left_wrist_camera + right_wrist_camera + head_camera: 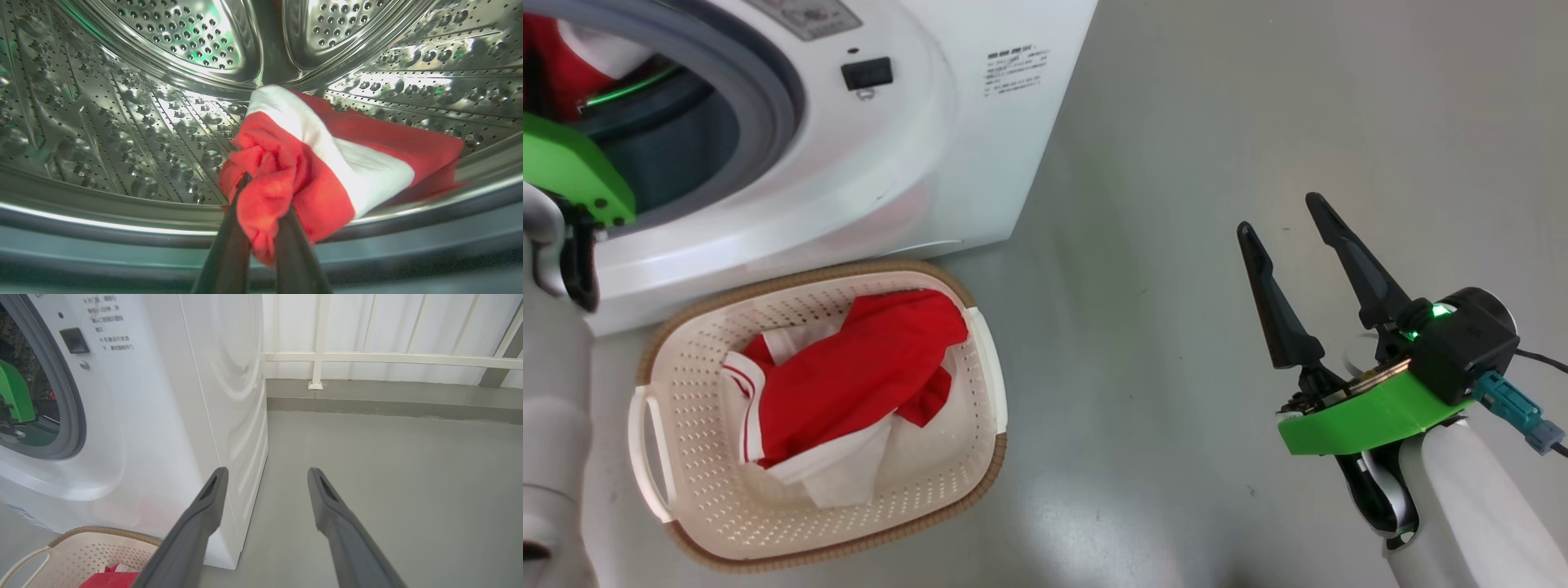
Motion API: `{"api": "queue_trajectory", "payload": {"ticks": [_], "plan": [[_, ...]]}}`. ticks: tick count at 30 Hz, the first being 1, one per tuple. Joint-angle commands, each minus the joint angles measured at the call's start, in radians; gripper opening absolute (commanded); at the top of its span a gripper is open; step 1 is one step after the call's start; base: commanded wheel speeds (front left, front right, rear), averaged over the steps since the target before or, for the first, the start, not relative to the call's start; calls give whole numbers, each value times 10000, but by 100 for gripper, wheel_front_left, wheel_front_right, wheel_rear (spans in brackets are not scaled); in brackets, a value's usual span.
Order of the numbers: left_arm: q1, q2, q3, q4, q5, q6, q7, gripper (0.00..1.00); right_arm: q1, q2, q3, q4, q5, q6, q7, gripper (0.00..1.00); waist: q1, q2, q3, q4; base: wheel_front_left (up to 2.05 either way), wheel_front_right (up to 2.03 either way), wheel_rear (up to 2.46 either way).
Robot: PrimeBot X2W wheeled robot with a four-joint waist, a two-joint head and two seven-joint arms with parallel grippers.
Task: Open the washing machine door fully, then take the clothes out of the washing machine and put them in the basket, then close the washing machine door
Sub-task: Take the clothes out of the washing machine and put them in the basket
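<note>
Inside the perforated steel drum (122, 122) of the white washing machine (915, 147), my left gripper (265, 192) is shut on a bunched fold of the clothes (327, 155), a red garment with a white panel lying near the drum's lip. Another red and white garment (849, 376) lies in the cream basket (800, 278) on the floor in front of the machine. My right gripper (1280, 214) hangs open and holds nothing, over bare floor to the right of the basket. The washing machine door is out of view.
The grey rubber ring (776, 106) frames the opening that my left arm reaches through. Grey floor (1176, 122) stretches to the machine's right. A white railing (388, 357) and a low kerb close off the far side.
</note>
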Motion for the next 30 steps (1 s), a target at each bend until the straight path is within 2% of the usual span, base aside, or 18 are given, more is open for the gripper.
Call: {"api": "queue_trajectory", "payload": {"ticks": [1,7,12,23,30], "plan": [[282,434,90,-284,-36,-71,-171,0,-30,-23,123,-212,37,48,-63,100,0,0,-68,50,0,0,0],[896,311,101,-928,-164,-285,-497,0,91,-31,70,-167,60,48,-63,100,0,0,-473,195,0,0,0],[1663,219,253,-1915,-252,-260,-538,0,266,-124,80,-67,80,48,-63,100,0,0,-956,351,0,0,0],[4045,12,752,-4194,-353,-275,-542,0,671,-107,113,145,49,48,-63,100,0,0,-2185,441,0,0,0],[5886,-351,938,-5567,-418,-190,-543,0,1292,-138,89,336,15,48,-63,100,0,0,-3325,527,0,0,0]]}}
